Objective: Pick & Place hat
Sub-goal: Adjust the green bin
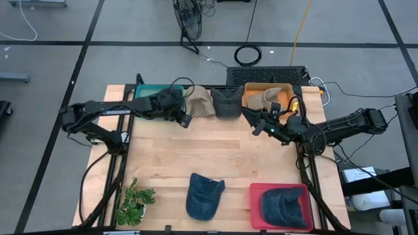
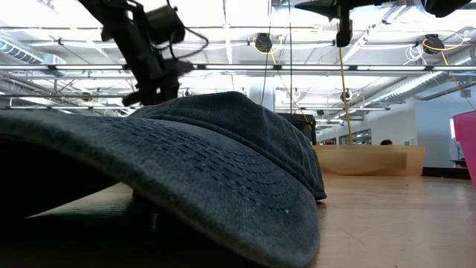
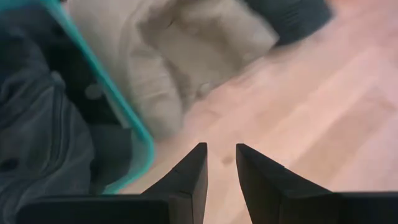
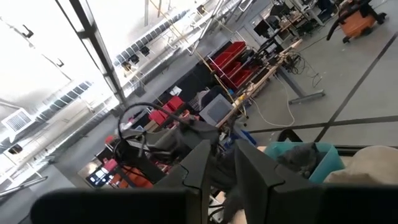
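Workshop floor w/ cables around a wooden table [image 1: 222, 156]. Back edge holds a teal bin [image 1: 149, 93], a tan hat [image 1: 200, 101], a dark grey hat [image 1: 226, 102] and an orange bin [image 1: 256, 93] w/ tan cloth in it. Front edge: small plant [image 1: 134, 202], blue denim hat [image 1: 204, 194] lying loose on the wood, and a red bin [image 1: 258, 196] w/ another denim hat inside.

Left gripper [image 3: 219, 163] hovers just beside the teal bin and tan hat; fingers slightly apart, nothing between them. Right gripper [image 1: 264, 125] is raised near the orange bin, tilted up toward the room; fingers a narrow gap apart, empty.

Handling, by judgement: hats look light, soft, floppy cloth, not fragile. Crown will collapse under a pinch; brim is stiffer. Best hold approx. at brim edge or a bunched fold of crown. Fabric isn't slippery, but a shallow pinch could pull free.
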You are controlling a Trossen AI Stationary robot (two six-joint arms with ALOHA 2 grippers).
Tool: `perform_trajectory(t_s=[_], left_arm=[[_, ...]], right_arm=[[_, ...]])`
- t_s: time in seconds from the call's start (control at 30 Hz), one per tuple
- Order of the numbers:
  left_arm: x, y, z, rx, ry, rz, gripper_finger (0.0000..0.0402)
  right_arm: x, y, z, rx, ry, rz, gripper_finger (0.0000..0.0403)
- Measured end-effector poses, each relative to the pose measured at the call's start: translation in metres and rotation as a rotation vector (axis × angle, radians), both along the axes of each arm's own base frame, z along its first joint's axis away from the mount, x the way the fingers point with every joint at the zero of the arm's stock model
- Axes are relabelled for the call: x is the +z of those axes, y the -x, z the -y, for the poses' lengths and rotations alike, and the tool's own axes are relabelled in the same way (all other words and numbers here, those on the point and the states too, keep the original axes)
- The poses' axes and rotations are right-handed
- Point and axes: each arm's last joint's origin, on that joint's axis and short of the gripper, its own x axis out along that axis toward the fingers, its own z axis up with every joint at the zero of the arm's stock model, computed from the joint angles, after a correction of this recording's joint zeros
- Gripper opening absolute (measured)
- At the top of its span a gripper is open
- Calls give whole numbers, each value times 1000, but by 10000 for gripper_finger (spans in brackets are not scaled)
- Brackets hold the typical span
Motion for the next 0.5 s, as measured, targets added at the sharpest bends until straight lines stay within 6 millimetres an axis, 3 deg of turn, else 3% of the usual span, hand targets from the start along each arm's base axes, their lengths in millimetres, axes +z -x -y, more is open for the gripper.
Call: perform_trajectory(t_s=[0.2, 0.5], left_arm=[[-21, -3, -9, 78, 34, -88, 93], [-36, -7, -17, 87, -2, -162, 93]], right_arm=[[0, 0, 0, 3, -11, 6, 54], [-1, 0, 0, 4, -17, -1, 54]])
